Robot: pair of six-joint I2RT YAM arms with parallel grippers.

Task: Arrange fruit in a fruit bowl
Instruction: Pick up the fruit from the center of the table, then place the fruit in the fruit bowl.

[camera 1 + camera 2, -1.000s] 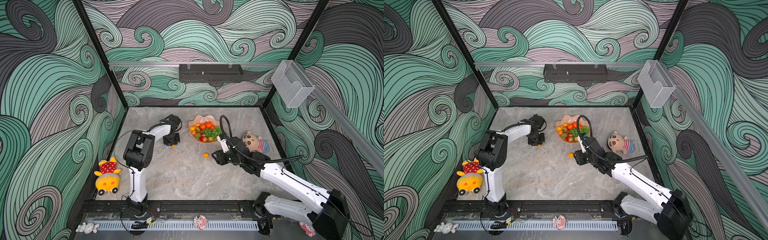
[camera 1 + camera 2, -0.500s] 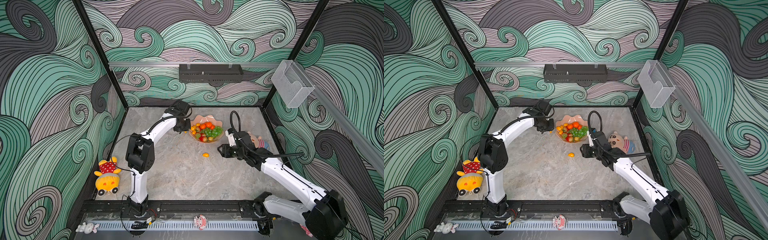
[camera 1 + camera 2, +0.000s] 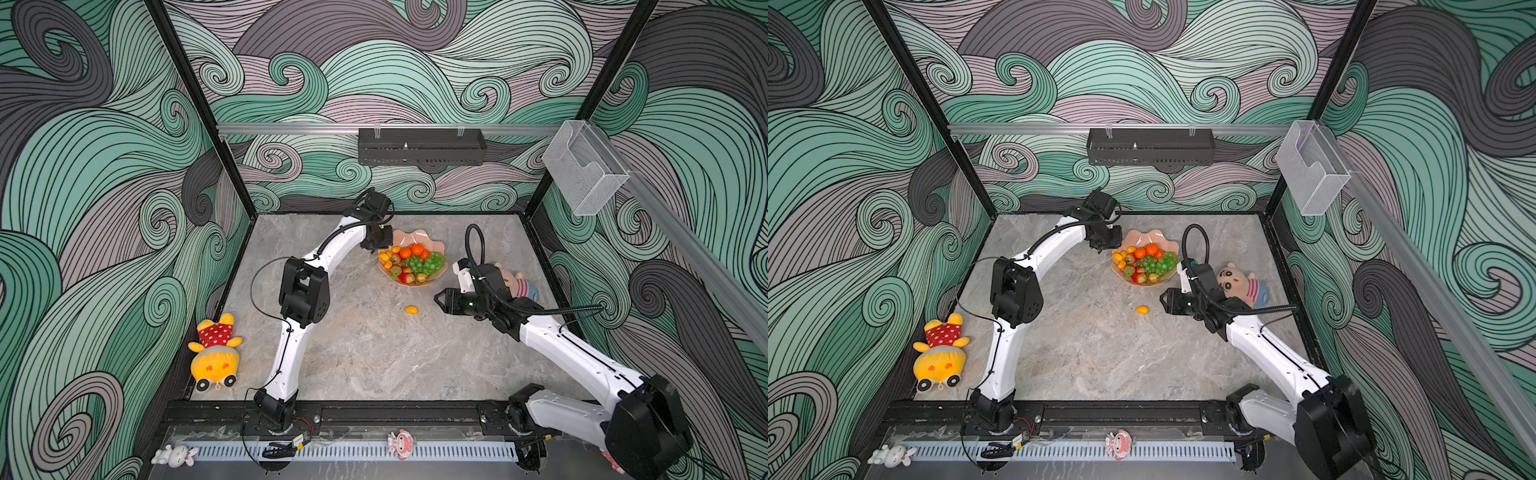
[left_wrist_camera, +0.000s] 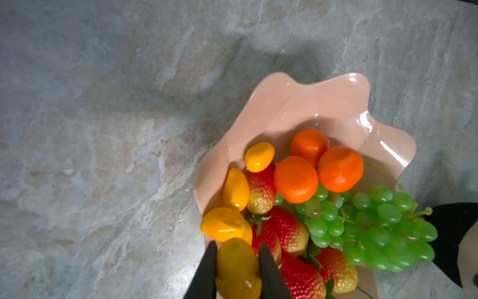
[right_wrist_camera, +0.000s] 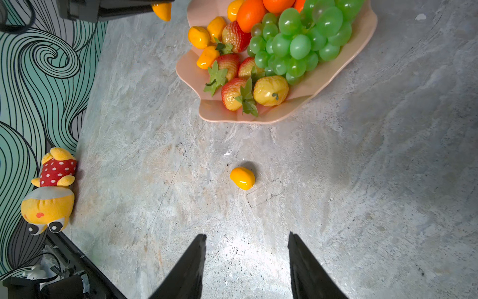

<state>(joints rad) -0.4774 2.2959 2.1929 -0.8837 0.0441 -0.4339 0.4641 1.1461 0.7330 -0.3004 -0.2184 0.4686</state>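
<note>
The left gripper [image 4: 236, 249] is squeezing a little yellow fruit [image 4: 238, 269], now at the rim of the pink bowl [image 4: 310, 103] by the back edge of the table [image 5: 362, 181]. The right gripper [image 5: 247, 240], open, is backing away from the loose yellow fruit [image 5: 242, 178].

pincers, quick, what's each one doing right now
Left pincer: closed on a small yellow-orange fruit.
Right pincer: open, holding nothing.
</note>
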